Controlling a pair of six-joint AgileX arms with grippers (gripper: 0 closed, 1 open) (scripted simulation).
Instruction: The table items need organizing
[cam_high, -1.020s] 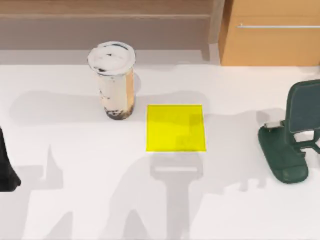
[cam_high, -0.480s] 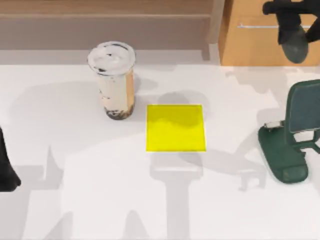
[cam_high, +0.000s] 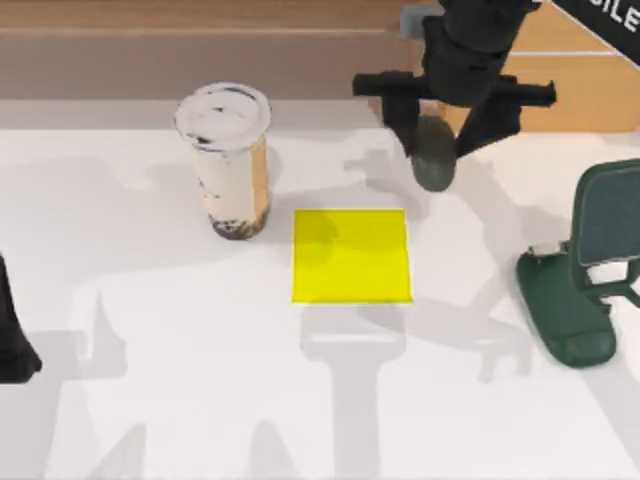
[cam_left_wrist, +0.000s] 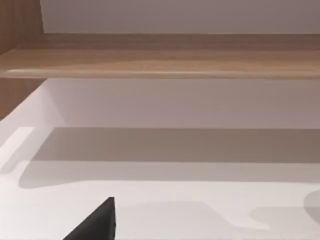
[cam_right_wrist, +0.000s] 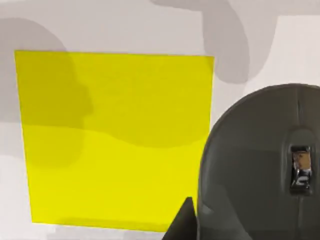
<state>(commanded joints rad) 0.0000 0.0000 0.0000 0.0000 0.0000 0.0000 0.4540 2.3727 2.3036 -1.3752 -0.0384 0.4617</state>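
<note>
Left of the one yellow pad (cam_high: 351, 255) stands one cup (cam_high: 228, 160), the left gripper (cam_high: 12, 335) parked further left, jaws unreadable. Just up-right of the pad, the right gripper (cam_high: 440, 140) clasps one mouse (cam_high: 434, 152); one green stand (cam_high: 580, 265) sits right.

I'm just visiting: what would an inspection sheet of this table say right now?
Surface: white table, crossed by shadows.
Job's things: lidded cup upright, beside the yellow pad; dark grey mouse held above the table.
Clutter: yellow pad lying flat; green phone stand at the right.
Claws: right claw shut on the mouse, beyond the pad's far right corner; left arm parked at the left edge.
Cables: nothing seen.
Surroundings: wooden cabinet behind.
</note>
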